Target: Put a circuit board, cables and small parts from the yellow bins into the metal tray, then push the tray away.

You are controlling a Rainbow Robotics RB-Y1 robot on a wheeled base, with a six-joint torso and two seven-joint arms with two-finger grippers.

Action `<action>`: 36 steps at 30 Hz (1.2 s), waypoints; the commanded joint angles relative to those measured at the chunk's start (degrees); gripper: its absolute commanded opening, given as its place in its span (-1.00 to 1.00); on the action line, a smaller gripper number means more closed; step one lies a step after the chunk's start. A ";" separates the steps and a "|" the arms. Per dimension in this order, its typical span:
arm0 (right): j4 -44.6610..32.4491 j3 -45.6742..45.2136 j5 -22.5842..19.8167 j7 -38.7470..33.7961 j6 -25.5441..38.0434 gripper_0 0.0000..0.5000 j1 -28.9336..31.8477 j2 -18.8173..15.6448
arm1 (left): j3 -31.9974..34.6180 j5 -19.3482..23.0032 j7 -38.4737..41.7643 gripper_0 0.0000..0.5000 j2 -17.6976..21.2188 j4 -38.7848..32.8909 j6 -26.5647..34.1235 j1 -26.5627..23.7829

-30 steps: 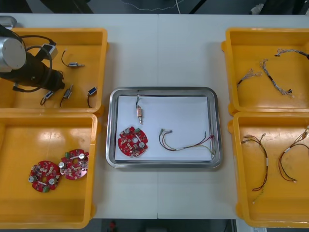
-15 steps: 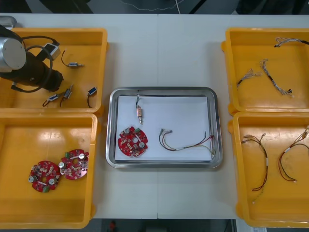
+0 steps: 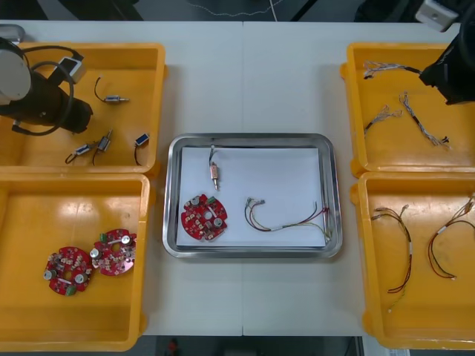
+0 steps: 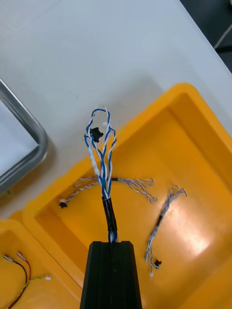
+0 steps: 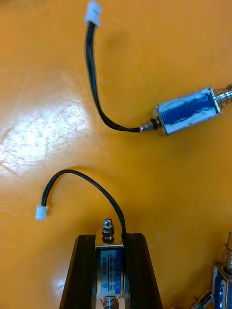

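1. A light table (image 3: 252, 81), dark floor (image 3: 223, 9) beyond it, carries the metal tray (image 3: 335, 193) with a circuit board (image 3: 204, 217), cable (image 3: 286, 219) and small metal part (image 3: 214, 172).
2. Left gripper (image 5: 110, 240) clamps a wired part (image 5: 110, 268) in the far left bin (image 3: 141, 59).
3. Right gripper (image 4: 112, 246) pinches a blue and white cable (image 4: 101, 159) over the far right bin (image 4: 193, 159).

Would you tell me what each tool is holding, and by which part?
The left tool grips a small metal part by its body; the right tool holds a blue and white cable by its black-sleeved end.
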 commanded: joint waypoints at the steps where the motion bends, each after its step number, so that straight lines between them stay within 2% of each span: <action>1: -6.34 4.65 -1.48 -1.11 0.19 -1.00 1.10 1.61 | 3.89 -1.28 -3.95 -1.00 3.28 -3.07 2.78 0.95; 6: -10.38 9.75 -2.36 -0.93 0.19 -1.00 1.45 3.37 | 6.44 -1.90 -3.16 -1.00 4.16 -5.18 6.65 0.95; 13: -12.49 17.05 -3.77 -0.23 0.19 -1.00 2.60 3.90 | 10.83 -3.30 -1.14 -1.00 4.51 -9.05 13.77 1.04; 17: -13.64 21.09 -3.59 0.47 0.19 -1.00 4.62 3.81 | 11.98 -5.32 2.91 -1.00 4.51 -13.00 17.99 1.04; 19: -14.08 24.08 -2.10 1.00 -1.71 -1.00 5.76 3.90 | 11.98 -7.26 6.42 -1.00 4.42 -15.82 20.89 1.04; 28: -13.81 34.80 7.04 2.14 -10.94 -1.00 7.25 3.90 | 12.06 -8.40 17.15 -1.00 3.45 -24.96 28.53 1.04; 36: -8.45 40.07 10.38 3.55 -19.64 -1.00 7.43 3.90 | 12.06 -11.39 25.32 -1.00 0.20 -32.52 34.42 1.04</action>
